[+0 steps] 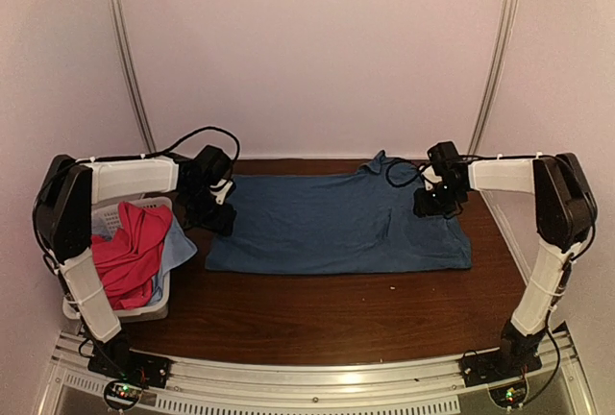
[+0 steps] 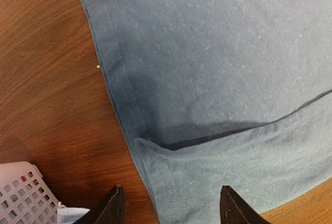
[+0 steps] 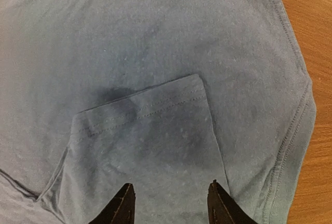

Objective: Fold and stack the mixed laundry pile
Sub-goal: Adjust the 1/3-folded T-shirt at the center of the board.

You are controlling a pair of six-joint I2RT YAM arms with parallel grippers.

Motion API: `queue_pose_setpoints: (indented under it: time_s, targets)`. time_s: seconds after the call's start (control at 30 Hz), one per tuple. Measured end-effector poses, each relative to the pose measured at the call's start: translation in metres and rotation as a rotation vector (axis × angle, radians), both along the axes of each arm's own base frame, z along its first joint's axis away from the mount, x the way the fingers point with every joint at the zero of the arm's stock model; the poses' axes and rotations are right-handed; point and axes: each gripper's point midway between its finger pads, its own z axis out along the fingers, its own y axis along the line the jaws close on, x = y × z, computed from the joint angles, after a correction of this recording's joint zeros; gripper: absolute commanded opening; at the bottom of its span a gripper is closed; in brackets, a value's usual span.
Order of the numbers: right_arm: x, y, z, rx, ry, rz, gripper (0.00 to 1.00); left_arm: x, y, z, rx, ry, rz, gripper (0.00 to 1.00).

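Observation:
The dark blue T-shirt (image 1: 336, 223) lies spread flat across the middle of the table, with one long side folded over. My left gripper (image 1: 219, 211) hovers at its left hem (image 2: 155, 172), open, nothing between its fingers. My right gripper (image 1: 430, 202) hangs open over the folded-in sleeve (image 3: 150, 136) at the shirt's right end, empty too. The magenta-pink shirt (image 1: 130, 252) and the pale light-blue cloth (image 1: 178, 247) lie heaped in the basket at the left.
The white slotted basket (image 1: 154, 311) stands at the table's left edge, under my left arm; its corner (image 2: 21, 193) shows in the left wrist view. Bare brown table (image 1: 336, 314) lies in front of the T-shirt. White walls close in the back and sides.

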Motion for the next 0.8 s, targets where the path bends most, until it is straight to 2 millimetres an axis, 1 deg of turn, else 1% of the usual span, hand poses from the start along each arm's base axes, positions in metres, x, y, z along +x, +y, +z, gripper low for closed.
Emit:
queue_pose_setpoints:
  time_s: [0.07, 0.13, 0.23, 0.3, 0.33, 0.4, 0.53, 0.57, 0.63, 0.7, 0.77, 0.8]
  targets:
    - [0.006, -0.001, -0.011, -0.018, 0.016, 0.007, 0.47, 0.001, 0.001, -0.003, 0.0, 0.005, 0.003, 0.62]
    - [0.01, 0.001, -0.016, -0.024, 0.025, 0.016, 0.46, 0.002, 0.004, -0.007, 0.003, 0.013, 0.011, 0.62]
    - [0.015, 0.011, -0.012, 0.012, 0.01, 0.046, 0.46, 0.004, 0.009, -0.013, 0.01, 0.025, 0.027, 0.6]
    - [0.018, 0.024, -0.005, 0.056, -0.009, 0.08, 0.46, 0.005, 0.013, -0.016, 0.012, 0.032, 0.042, 0.58]
    - [0.019, 0.034, -0.001, 0.086, -0.021, 0.107, 0.45, 0.006, 0.016, -0.017, 0.012, 0.035, 0.053, 0.57]
    - [0.017, 0.062, 0.006, 0.151, -0.044, 0.178, 0.43, 0.008, 0.022, -0.02, 0.014, 0.042, 0.074, 0.55]
    - [0.001, 0.138, 0.026, 0.307, -0.084, 0.375, 0.39, 0.011, 0.028, -0.022, 0.011, 0.044, 0.095, 0.52]
    - [-0.002, 0.152, 0.03, 0.333, -0.09, 0.411, 0.37, 0.012, 0.027, -0.023, 0.008, 0.043, 0.096, 0.51]
    - [-0.005, 0.187, 0.04, 0.382, -0.108, 0.5, 0.36, 0.013, 0.025, -0.023, -0.004, 0.039, 0.095, 0.51]
    - [-0.004, 0.214, 0.043, 0.397, -0.122, 0.567, 0.36, 0.014, 0.023, -0.023, -0.014, 0.04, 0.093, 0.51]
    - [-0.002, 0.229, 0.038, 0.389, -0.121, 0.605, 0.36, 0.014, 0.021, -0.023, -0.027, 0.041, 0.089, 0.51]
    - [-0.002, 0.233, 0.034, 0.377, -0.116, 0.614, 0.36, 0.014, 0.02, -0.023, -0.03, 0.042, 0.088, 0.51]
